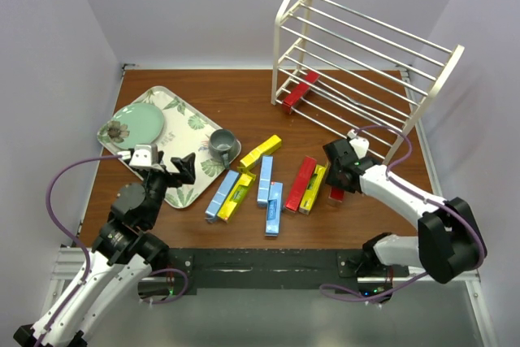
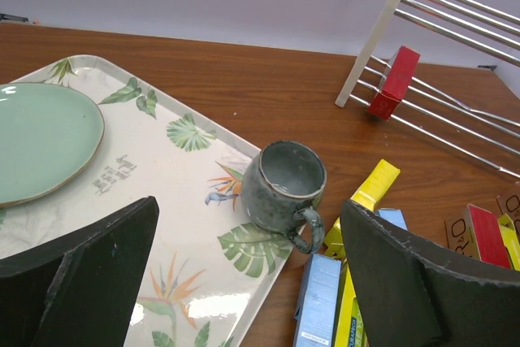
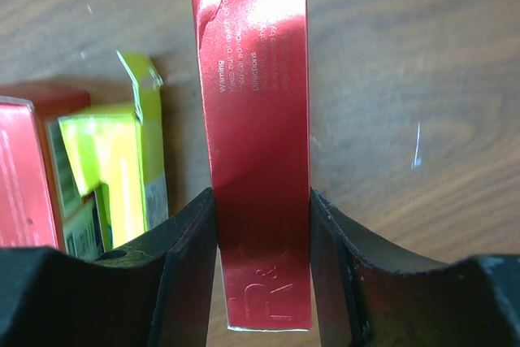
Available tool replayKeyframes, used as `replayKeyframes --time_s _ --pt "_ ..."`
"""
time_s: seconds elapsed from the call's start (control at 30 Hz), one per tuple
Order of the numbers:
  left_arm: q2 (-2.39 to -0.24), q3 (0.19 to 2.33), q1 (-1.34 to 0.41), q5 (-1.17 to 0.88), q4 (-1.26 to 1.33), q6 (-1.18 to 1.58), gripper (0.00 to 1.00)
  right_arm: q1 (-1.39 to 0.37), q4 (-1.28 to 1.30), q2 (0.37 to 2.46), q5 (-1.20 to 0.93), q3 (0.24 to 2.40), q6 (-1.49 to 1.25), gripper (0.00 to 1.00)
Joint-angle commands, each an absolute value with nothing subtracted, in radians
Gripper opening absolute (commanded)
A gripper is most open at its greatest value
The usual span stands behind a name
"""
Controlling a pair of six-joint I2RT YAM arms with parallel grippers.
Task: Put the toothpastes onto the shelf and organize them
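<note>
My right gripper [image 3: 262,266] is shut on a red toothpaste box [image 3: 256,119], both pads pressed on its long sides, low over the table; in the top view the gripper [image 1: 341,172] sits in front of the shelf [image 1: 366,62]. Another red box [image 1: 299,91] lies on the shelf's lowest tier. Yellow [image 1: 260,152], blue [image 1: 265,179] and red [image 1: 301,184] boxes lie loose in the table's middle. My left gripper [image 1: 166,170] is open and empty above the tray edge, with the grey mug [image 2: 284,184] ahead between its fingers [image 2: 414,282].
A leaf-patterned tray [image 1: 183,111] at the left holds a green plate [image 1: 134,126] and the mug [image 1: 222,145]. A yellow box [image 3: 122,160] and a red one [image 3: 24,168] lie just left of the held box. White walls enclose the table.
</note>
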State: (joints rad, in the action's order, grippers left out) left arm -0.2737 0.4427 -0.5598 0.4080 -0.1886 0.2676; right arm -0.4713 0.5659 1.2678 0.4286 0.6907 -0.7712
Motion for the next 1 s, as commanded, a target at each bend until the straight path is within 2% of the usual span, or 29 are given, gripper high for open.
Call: replayKeyframes --time_s 0.0,0.13,0.27,0.43,0.6,0.9,0.97 --pt "-0.281 0.446 -0.569 0.410 -0.160 0.259 0.99 -0.449 0.509 1.299 0.454 0.753 -0.678 0.41" --pt "-0.281 0.445 -0.571 0.410 -0.161 0.259 0.99 -0.449 0.558 1.284 0.425 0.753 -0.709 0.61" --pt "-0.282 0.445 -0.569 0.411 -0.156 0.258 0.99 -0.453 0.600 1.201 0.376 0.709 -0.761 0.69" --pt "-0.285 0.442 -0.571 0.410 -0.153 0.258 0.99 -0.474 0.606 1.121 0.315 0.634 -0.779 0.69" --pt "-0.290 0.442 -0.571 0.407 -0.150 0.258 0.99 -0.525 0.621 1.115 0.340 0.598 -0.827 0.68" --pt "-0.305 0.442 -0.578 0.403 -0.153 0.258 0.99 -0.560 0.569 1.144 0.400 0.577 -0.844 0.55" --pt "-0.308 0.443 -0.577 0.403 -0.155 0.258 0.99 -0.566 0.565 1.149 0.407 0.578 -0.838 0.49"
